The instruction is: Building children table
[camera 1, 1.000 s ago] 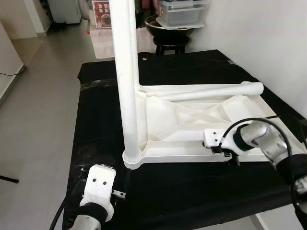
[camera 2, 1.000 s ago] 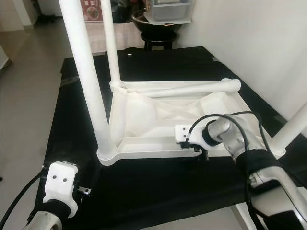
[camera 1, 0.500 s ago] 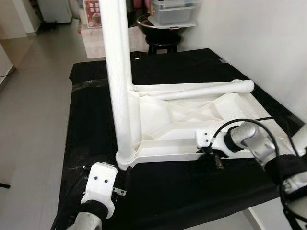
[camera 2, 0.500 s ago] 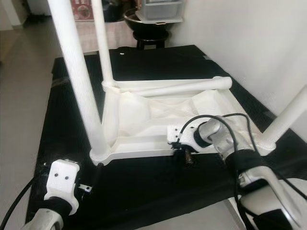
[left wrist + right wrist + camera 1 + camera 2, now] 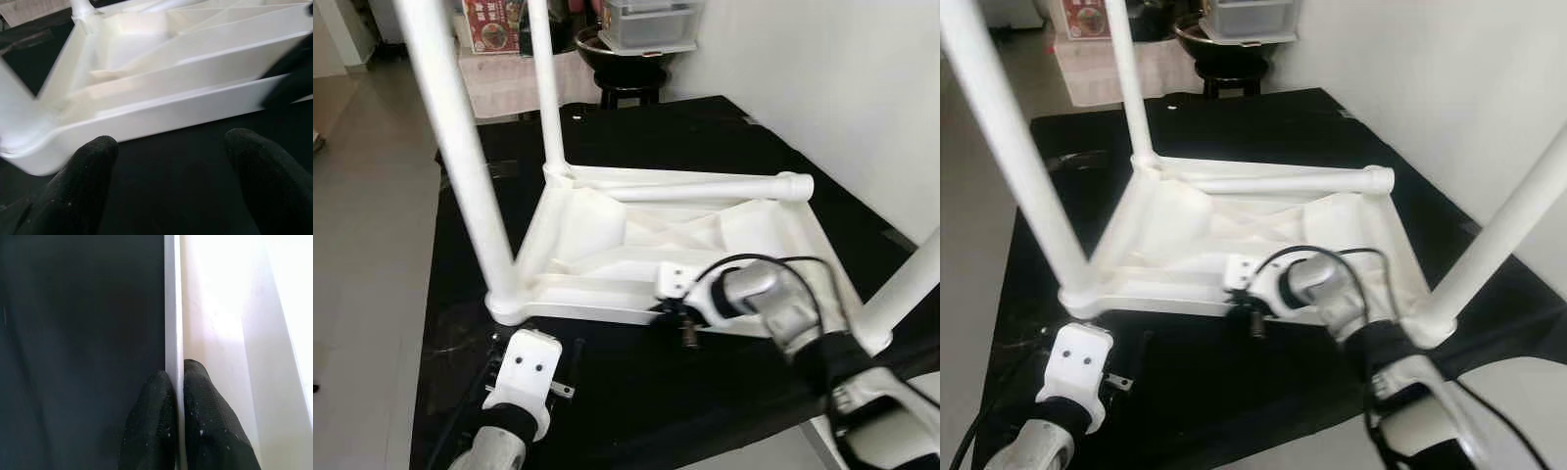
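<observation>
The white children's table (image 5: 607, 230) lies upside down on a black cloth (image 5: 636, 401). Three legs stand up from it: the near left (image 5: 460, 166), the far left (image 5: 546, 98) and the near right (image 5: 906, 289). One more leg (image 5: 705, 191) lies across its far side. My right gripper (image 5: 677, 321) is shut on the table's near rim (image 5: 172, 308), one finger on each side of the thin edge. My left gripper (image 5: 171, 161) hovers open over the cloth, just in front of the near left corner, with nothing between its fingers (image 5: 88, 166).
A black stool (image 5: 631, 93) carrying a dark bowl and a clear plastic box (image 5: 646, 22) stands beyond the far edge. A white wall (image 5: 842, 88) runs along the right. Bare floor (image 5: 362, 196) lies to the left. The cloth's front edge is close below my arms.
The camera view has shifted. The right gripper, still pinching the rim, has moved left with the table, so the near left corner now lies close to the left gripper. The near right leg has come into view.
</observation>
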Robot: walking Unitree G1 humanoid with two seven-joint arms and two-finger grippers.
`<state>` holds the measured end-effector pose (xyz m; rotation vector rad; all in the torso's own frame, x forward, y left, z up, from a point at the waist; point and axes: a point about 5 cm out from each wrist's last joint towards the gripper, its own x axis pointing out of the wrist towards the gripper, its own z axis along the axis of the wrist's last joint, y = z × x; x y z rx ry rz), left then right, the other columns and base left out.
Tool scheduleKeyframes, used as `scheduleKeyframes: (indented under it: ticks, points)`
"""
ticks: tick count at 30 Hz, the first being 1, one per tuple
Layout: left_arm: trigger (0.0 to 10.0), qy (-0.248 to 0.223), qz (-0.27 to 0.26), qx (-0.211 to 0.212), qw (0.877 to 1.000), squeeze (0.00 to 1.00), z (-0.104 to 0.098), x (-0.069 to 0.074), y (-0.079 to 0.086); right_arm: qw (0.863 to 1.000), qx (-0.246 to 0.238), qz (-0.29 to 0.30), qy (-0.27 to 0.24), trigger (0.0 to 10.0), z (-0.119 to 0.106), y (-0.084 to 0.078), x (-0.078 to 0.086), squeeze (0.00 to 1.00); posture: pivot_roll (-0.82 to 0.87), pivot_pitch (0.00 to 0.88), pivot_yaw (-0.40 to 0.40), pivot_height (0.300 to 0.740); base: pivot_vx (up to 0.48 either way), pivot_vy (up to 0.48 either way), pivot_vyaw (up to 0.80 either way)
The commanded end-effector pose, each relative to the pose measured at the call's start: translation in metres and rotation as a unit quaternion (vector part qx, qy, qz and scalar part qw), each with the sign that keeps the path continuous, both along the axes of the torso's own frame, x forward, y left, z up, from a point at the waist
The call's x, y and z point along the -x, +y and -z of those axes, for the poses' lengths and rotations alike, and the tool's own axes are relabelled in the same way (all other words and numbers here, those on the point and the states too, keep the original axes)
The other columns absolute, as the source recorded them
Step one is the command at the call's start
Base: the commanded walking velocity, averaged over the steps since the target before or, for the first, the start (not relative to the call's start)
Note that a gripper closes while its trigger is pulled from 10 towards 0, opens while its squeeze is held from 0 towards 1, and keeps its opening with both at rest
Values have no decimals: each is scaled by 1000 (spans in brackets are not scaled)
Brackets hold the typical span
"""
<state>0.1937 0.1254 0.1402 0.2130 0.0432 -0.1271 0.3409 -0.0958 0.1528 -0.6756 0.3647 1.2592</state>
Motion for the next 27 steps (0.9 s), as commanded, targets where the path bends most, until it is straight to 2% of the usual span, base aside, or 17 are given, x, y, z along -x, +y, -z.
scheduleKeyframes:
  ticks: [1,2,4,5,7,8,10,11,13,15,16,20,21,22,23,26,27]
  points:
    - [10000,8,3,-17,1000,0,5,1,1,997,-67,5,-47,0,-28,17,-6,0,-100,106,-36,740,0,0,0]
    - [10000,8,3,-17,1000,0,5,1,1,997,-67,5,-47,0,-28,17,-6,0,-100,106,-36,740,0,0,0]
    - [10000,7,5,-27,1000,0,6,3,0,990,-117,45,-65,0,-38,46,-15,0,-75,103,-42,740,0,0,0]
    - [10000,7,5,-27,1000,0,6,3,0,990,-117,45,-65,0,-38,46,-15,0,-75,103,-42,740,0,0,0]
    - [10000,7,3,-31,999,0,6,4,0,984,-139,80,-82,0,-44,66,-20,0,-73,103,-43,740,0,0,0]
    - [10000,7,3,-31,999,0,6,4,0,984,-139,80,-82,0,-44,66,-20,0,-73,103,-43,740,0,0,0]
    - [10000,7,-2,-32,999,0,6,6,0,975,-168,114,-94,0,-49,89,-23,0,-60,102,-57,740,0,0,0]
    - [10000,7,-2,-32,999,0,6,6,0,975,-168,114,-94,0,-49,89,-23,0,-60,102,-57,740,0,0,0]
    - [10000,7,-4,-32,999,0,6,7,0,968,-179,136,-106,0,-53,101,-24,0,-57,102,-56,740,0,0,0]
    - [10000,8,-4,-32,999,0,7,8,0,956,-183,186,-136,0,-58,113,-29,0,-53,104,-55,740,0,0,0]
    - [10000,8,-3,-32,999,0,7,8,-1,948,-180,219,-143,10000,-60,117,-33,0,-53,103,-55,740,0,0,0]
    - [10000,9,-1,-32,999,0,7,8,-1,937,-213,249,-122,10000,-64,124,-34,0,-57,106,-54,740,0,0,0]
    - [10000,10,0,-32,999,0,7,8,-2,928,-262,250,-84,10000,-69,132,-31,624,-57,106,-54,740,0,0,0]
    - [10000,10,0,-32,999,0,7,8,-2,928,-262,250,-84,10000,-69,132,-31,624,-57,106,-54,740,0,0,0]
    - [10000,10,0,-32,999,0,7,8,-2,926,-282,243,-65,10000,-71,134,-29,1000,-56,109,-56,740,0,0,0]
    - [10000,10,0,-32,999,0,7,7,-2,921,-300,242,-54,10000,-73,134,-28,1000,-56,109,-56,740,0,0,0]
    - [10000,10,-1,-32,999,0,7,7,-2,915,-325,234,-44,10000,-78,133,-28,1000,-64,112,-55,740,0,0,0]
